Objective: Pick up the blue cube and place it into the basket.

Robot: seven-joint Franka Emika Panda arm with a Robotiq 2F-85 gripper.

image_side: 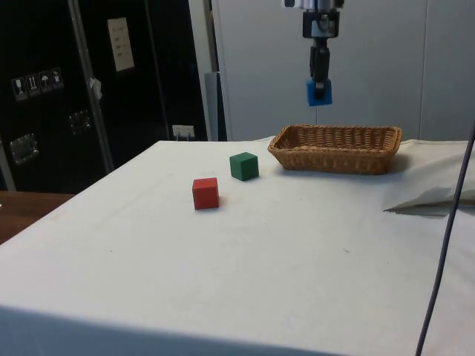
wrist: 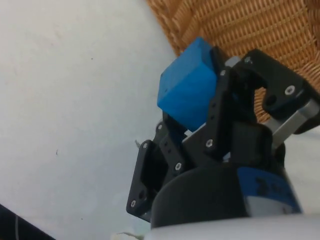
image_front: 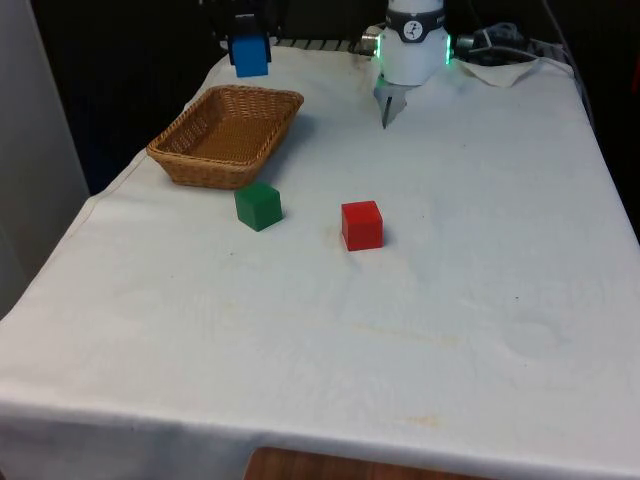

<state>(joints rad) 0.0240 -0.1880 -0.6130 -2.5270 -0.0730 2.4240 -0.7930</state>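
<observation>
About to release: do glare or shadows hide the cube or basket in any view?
Front view: blue cube stands out against dark curtains, basket evenly lit. Side view: cube crisp on the pale wall, soft shadows only. Wrist view: claw covers part of the cube, no glare.

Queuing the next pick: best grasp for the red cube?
Come straight down on the red cube and pinch two opposite vertical faces. It sits flat on the white cloth, apart from the green cube, so its sides look free for the fingers.
</observation>
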